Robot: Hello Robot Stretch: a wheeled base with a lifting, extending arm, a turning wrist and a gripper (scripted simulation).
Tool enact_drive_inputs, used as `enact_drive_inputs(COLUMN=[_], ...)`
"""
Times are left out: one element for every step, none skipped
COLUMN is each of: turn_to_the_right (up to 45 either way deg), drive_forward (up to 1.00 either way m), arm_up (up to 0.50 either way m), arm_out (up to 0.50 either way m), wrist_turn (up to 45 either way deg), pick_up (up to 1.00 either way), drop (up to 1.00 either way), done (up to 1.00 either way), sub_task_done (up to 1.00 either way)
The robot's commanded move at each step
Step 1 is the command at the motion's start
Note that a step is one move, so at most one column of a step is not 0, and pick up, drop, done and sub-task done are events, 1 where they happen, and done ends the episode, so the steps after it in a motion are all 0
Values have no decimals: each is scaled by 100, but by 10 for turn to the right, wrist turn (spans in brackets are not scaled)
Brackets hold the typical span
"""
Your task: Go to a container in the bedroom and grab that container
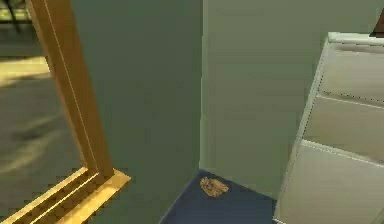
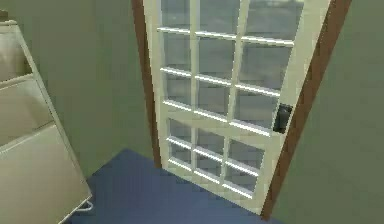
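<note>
Blue floor [image 2: 150, 190], grey-green walls [image 1: 150, 90], white drawer unit [image 1: 345, 120], glazed white door [image 2: 230, 90]

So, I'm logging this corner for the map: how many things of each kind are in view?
White drawer unit: 1 (in both views, likely the same one)
Glazed white door: 1
Orange wooden frame: 1
Small brown lump: 1
Total: 4

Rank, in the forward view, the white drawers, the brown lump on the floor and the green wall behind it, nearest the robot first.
1. White drawers, at the right edge, running off the bottom.
2. Brown lump, centre, on the blue floor.
3. Green wall, behind the lump.
</note>
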Motion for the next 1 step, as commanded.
enact_drive_inputs(turn_to_the_right=[-450], drive_forward=[0], arm_up=[0], arm_out=[0], wrist_turn=[0], pick_up=[0], drop=[0], done=[0], sub_task_done=[0])
